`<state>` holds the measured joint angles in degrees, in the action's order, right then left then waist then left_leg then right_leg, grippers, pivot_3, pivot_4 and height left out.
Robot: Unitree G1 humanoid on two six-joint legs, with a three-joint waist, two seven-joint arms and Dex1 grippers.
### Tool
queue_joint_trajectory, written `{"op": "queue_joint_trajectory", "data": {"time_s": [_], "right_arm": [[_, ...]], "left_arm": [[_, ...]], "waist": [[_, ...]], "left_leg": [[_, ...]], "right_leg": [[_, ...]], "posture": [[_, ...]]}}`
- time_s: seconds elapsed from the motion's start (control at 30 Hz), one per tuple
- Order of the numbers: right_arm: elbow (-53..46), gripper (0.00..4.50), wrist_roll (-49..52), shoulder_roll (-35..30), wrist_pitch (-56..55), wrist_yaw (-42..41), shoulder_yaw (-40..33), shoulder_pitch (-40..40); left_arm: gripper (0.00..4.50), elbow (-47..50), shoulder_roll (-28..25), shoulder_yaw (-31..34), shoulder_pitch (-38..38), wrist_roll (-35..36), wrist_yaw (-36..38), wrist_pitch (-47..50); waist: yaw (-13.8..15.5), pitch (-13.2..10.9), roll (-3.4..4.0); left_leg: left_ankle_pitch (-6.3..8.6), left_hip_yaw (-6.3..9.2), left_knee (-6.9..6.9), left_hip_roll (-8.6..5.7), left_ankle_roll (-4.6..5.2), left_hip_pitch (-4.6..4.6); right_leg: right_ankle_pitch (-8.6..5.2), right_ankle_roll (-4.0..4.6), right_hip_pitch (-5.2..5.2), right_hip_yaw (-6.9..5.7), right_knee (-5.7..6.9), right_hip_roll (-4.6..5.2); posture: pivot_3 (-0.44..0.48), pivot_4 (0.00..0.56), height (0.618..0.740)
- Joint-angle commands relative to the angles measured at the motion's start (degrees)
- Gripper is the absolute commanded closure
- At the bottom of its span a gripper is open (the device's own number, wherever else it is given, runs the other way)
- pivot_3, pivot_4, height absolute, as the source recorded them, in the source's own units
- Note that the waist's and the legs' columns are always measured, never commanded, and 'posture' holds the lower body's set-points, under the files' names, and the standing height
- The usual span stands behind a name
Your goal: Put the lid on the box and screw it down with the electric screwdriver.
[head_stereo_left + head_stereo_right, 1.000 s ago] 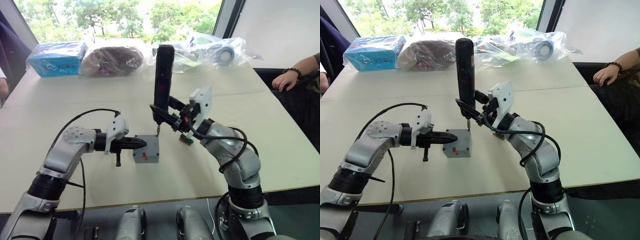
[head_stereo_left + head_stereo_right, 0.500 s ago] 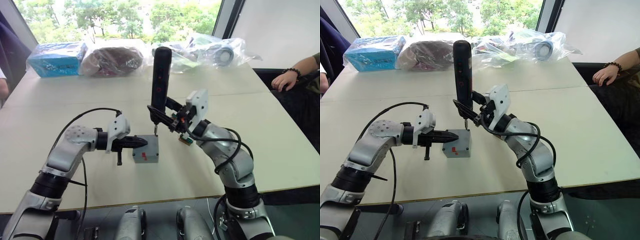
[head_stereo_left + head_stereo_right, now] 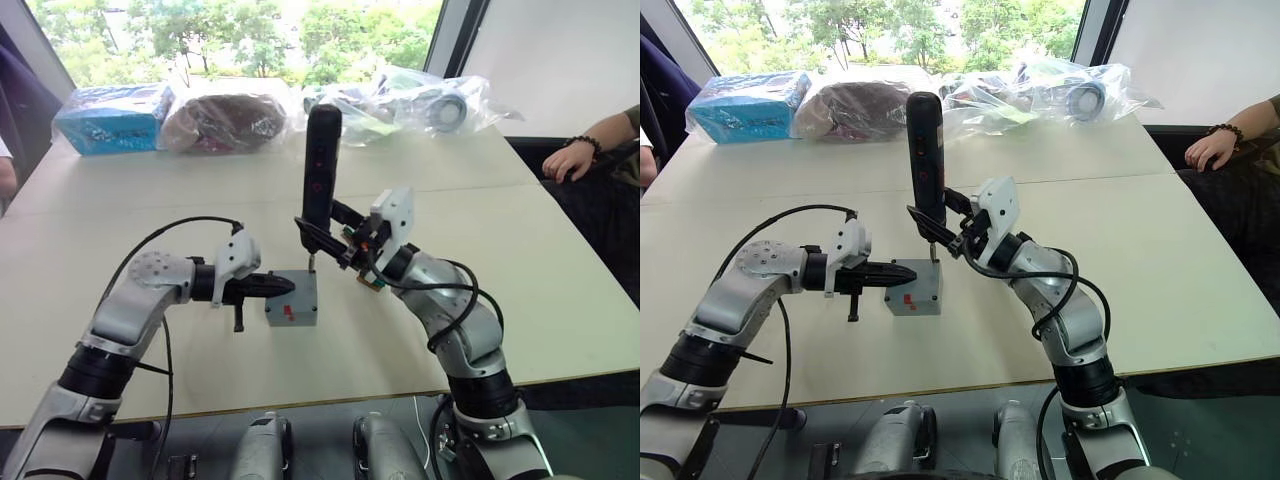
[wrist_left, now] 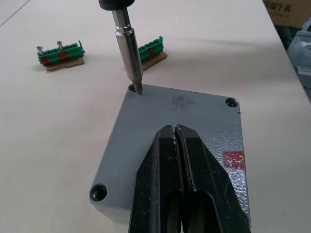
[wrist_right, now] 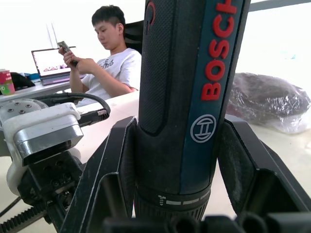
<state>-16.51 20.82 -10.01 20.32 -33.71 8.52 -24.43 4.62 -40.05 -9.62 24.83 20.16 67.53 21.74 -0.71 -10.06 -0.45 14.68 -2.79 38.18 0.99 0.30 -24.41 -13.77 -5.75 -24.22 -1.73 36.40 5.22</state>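
Screwdriver [image 3: 321, 160] clamped upright in right jaws [image 5: 175, 160]; bit seen just beside lid [image 4: 180, 141] corner hole. Left jaws [image 4: 176, 160] closed, empty, pressed on lid.

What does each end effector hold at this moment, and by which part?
The right end effector grips the electric screwdriver around its lower body, just above the bit. The left end effector holds nothing; its shut fingers rest on the lid.
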Motion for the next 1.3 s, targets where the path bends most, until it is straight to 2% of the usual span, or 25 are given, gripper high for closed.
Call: {"op": "queue_joint_trajectory", "data": {"time_s": [0.03, 0.37, 1.0, 1.3], "right_arm": [[0.59, 2.66, -1.0, 0.01, -2.49, -0.21, 0.39, 0.16], [3.04, 2.66, -1.5, -1.15, -4.87, -0.75, -0.62, -1.48], [0.89, 2.66, 1.55, -3.64, 3.44, -4.78, 2.69, 1.18], [4.71, 2.66, -0.89, -3.67, 3.13, -5.36, 5.17, 2.35]], "left_arm": [[4.5, -0.01, -1.16, -0.34, -1.16, -0.74, 0.58, 1.17], [4.5, 0.07, -1.33, -0.38, -1.09, -0.79, 0.74, 1.41], [4.5, -0.4, -0.91, -0.82, -1.11, -1.23, 0.26, 1.3], [4.5, -0.98, -0.63, -0.88, -1.46, -1.7, -0.3, 1.08]], "waist": [[0.0, 0.01, -0.01], [0.04, 0.03, 0.0], [0.04, 0.07, -0.02], [-0.09, 0.2, -0.09]], "left_leg": [[0.0, 0.0, 0.0, 0.0, 0.0, 0.01], [0.0, 0.0, 0.0, 0.0, 0.0, 0.05], [0.0, 0.01, 0.0, 0.01, 0.0, 0.16], [0.07, 0.0, -0.21, 0.1, 0.09, 1.03]], "right_leg": [[0.0, 0.0, 0.01, 0.0, 0.0, 0.0], [0.0, 0.0, 0.06, 0.0, 0.0, 0.0], [0.0, 0.01, 0.18, 0.0, -0.01, 0.0], [-0.17, 0.26, 1.01, -0.01, -0.21, -0.01]], "posture": [[0.0, 0.15, 0.74], [0.0, 0.15, 0.74], [0.0, 0.15, 0.74], [0.0, 0.15, 0.74]]}}
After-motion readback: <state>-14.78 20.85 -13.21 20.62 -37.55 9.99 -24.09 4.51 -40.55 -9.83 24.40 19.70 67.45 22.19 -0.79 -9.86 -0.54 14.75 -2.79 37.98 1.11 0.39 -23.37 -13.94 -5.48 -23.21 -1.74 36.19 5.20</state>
